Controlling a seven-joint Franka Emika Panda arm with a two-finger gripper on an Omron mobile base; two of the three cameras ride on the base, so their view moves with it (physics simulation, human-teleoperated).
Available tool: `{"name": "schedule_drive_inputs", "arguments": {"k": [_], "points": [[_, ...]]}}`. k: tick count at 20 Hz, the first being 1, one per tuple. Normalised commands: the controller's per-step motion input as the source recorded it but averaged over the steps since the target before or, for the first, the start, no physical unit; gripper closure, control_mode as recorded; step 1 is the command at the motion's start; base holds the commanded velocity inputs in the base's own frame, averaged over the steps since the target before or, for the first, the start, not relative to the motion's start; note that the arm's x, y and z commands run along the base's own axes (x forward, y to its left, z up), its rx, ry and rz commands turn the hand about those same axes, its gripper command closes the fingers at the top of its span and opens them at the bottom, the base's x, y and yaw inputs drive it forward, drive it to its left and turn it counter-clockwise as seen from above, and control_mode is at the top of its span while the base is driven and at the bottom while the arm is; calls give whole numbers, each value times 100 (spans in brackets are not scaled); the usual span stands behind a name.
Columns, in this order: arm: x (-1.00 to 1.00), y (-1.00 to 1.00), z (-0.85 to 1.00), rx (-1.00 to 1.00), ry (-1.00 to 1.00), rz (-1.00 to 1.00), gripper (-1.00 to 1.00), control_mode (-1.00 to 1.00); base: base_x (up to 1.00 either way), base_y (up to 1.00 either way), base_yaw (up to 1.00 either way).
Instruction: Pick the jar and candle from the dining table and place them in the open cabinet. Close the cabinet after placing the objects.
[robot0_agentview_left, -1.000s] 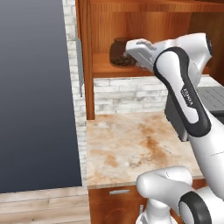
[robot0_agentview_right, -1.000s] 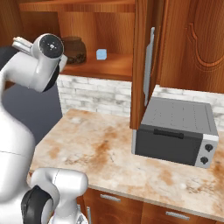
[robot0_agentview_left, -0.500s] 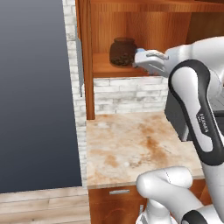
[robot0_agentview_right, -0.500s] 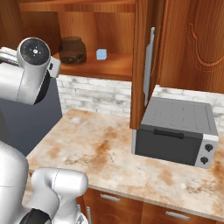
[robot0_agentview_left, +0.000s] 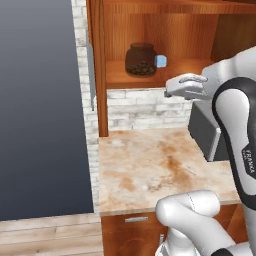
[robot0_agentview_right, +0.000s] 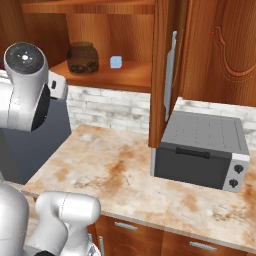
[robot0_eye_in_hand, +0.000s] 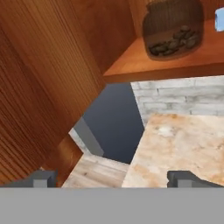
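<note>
Where shelved, jar (robot0_agentview_left: 140, 59): squat clear glass, dark lumps inside.

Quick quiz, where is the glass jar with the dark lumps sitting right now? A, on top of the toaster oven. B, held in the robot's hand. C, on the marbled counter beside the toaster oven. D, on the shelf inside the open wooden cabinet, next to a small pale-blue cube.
D: the jar stands on the cabinet shelf beside the pale-blue cube, and the open hand is empty.
</note>
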Motion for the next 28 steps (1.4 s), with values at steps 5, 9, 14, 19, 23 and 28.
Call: {"name": "schedule_drive_inputs", "arguments": {"k": [5, 9, 14, 19, 23, 28], "points": [[-38, -35, -30, -25, 6, 0, -100, -100, 0, 0, 0], [-33, -30, -30, -23, 1, 0, -100, -100, 0, 0, 0], [-20, -8, -19, -25, 0, 3, -100, -100, 0, 0, 0], [-1, 0, 0, 0, 0, 0, -100, -100, 0, 0, 0], [0, 0, 0, 0, 0, 0, -100, -100, 0, 0, 0], [0, 0, 0, 0, 0, 0, -100, -100, 0, 0, 0]]}}
